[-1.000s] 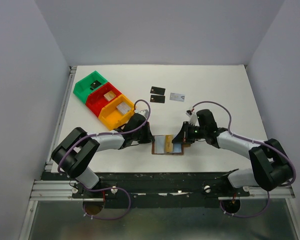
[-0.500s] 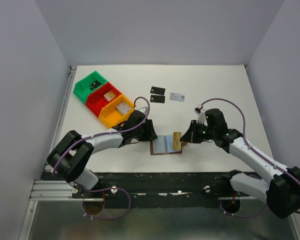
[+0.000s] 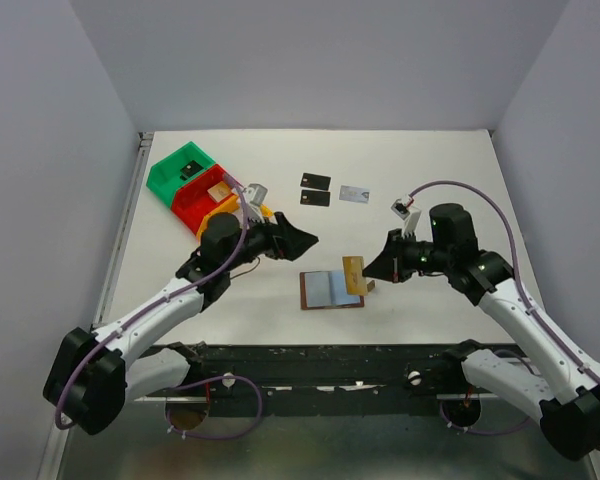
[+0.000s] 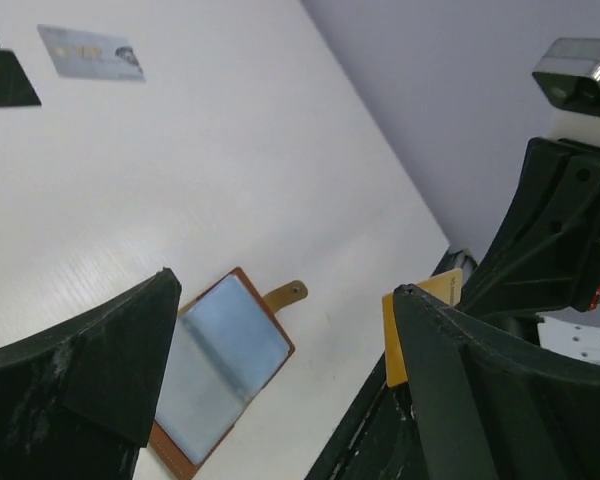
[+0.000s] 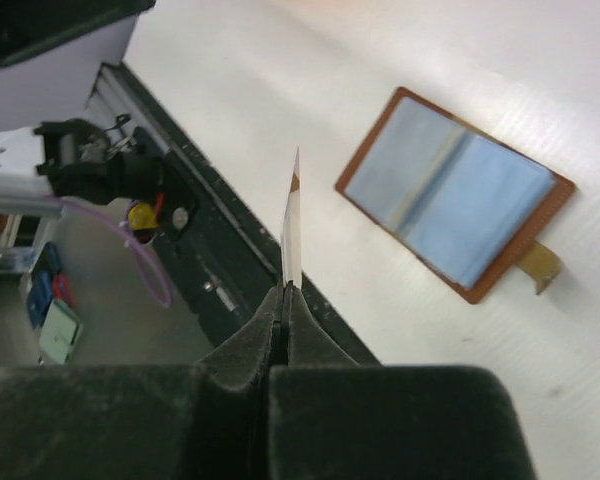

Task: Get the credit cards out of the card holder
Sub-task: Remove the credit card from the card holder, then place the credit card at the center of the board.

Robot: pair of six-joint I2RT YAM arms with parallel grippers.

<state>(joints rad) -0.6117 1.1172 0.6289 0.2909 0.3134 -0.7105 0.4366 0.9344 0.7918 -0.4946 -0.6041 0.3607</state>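
Right gripper pinched tight on a tan-gold card, held edge-up over the right half of the card holder; left gripper raised, jaws spread wide, gripping nothing; holder lies open flat close to the table's near edge, brown rim, grey-blue pockets; two black cards and a silver card lie well apart, farther back

Green bin, red bin and yellow bin are sitting far left. A tan square is lying in the red.
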